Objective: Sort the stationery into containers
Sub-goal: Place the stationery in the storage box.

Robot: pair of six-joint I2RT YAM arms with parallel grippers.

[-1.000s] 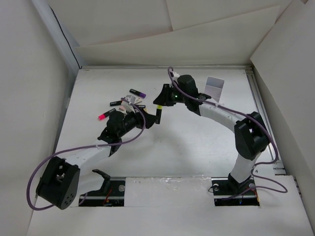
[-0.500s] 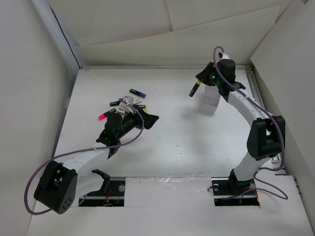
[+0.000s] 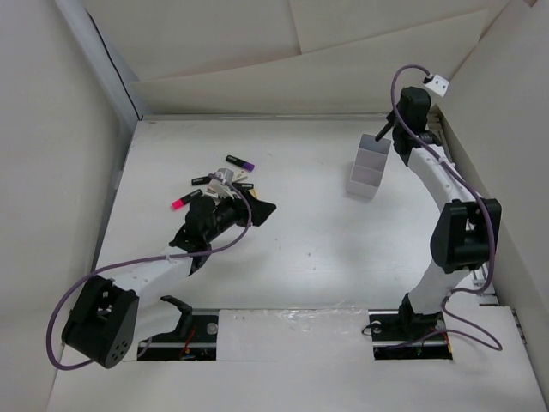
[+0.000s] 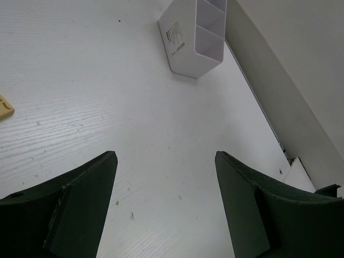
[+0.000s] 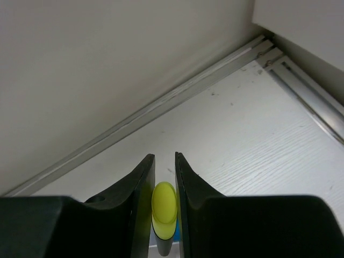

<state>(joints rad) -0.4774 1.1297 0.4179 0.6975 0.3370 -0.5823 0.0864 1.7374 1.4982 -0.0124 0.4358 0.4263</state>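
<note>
The stationery (image 3: 220, 179), several small markers with purple, pink and tan ends, lies in a loose pile at the back left of the table. My left gripper (image 3: 262, 209) hovers just right of the pile, open and empty; its fingers (image 4: 86, 199) frame bare tabletop. The white compartmented container (image 3: 370, 163) stands at the back right and also shows far off in the left wrist view as the container (image 4: 196, 35). My right gripper (image 5: 164, 157) is shut on a yellow-capped marker (image 5: 164, 203). It hangs by the container's far end, near the back wall.
White walls enclose the table on the left, back and right, and a metal rail (image 5: 161, 105) runs along the back edge. A purple-ended marker (image 3: 240, 161) and a pink-ended one (image 3: 180, 202) lie at the edges of the pile. A small yellow piece (image 4: 4, 106) lies on the table.
The right arm swung from the table's middle to the back right, carrying the yellow-capped marker to the container's far end. The left gripper's jaws widened and it stayed by the pile.
</note>
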